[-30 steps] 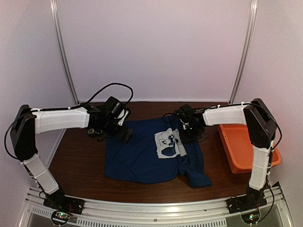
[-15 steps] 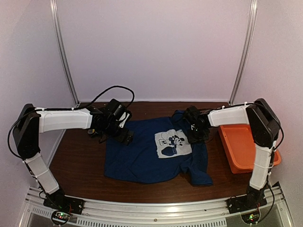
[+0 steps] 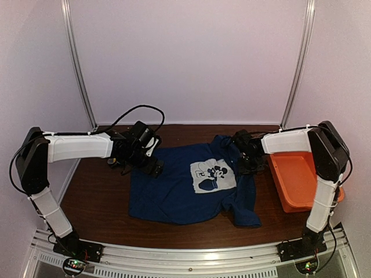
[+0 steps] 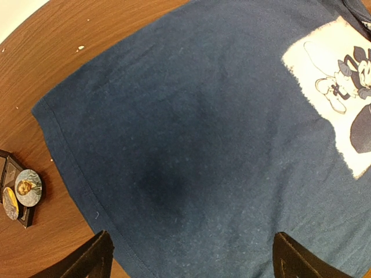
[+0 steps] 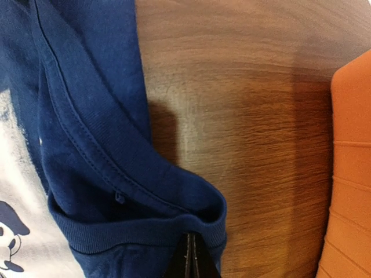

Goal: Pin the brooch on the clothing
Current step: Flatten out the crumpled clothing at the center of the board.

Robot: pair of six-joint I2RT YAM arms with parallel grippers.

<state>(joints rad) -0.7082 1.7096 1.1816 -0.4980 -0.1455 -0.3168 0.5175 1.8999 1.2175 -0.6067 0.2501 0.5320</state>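
The clothing, a navy T-shirt (image 3: pixel 179 191) with a white mouse print (image 3: pixel 213 176), lies spread on the brown table. My right gripper (image 5: pixel 191 259) is shut on the ribbed collar (image 5: pixel 133 229), which bunches up over its tips; from above it (image 3: pixel 248 162) sits at the shirt's right edge. Over the shirt's upper left part hovers my left gripper (image 3: pixel 153 167), open; its two fingertips (image 4: pixel 87 262) frame bare navy fabric (image 4: pixel 191 174). The brooch (image 4: pixel 28 186), round with a bluish portrait, lies in a small black box (image 4: pixel 8 174) just left of the shirt's hem.
An orange tub (image 3: pixel 298 179) stands on the table at the right, close to my right gripper, and its wall (image 5: pixel 351 174) fills the right edge of the right wrist view. A second small badge (image 4: pixel 10 202) lies in the black box.
My right gripper has moved right towards the orange tub, dragging the collar with it; the shirt and its print have shifted right and lie flatter. The left arm has barely moved.
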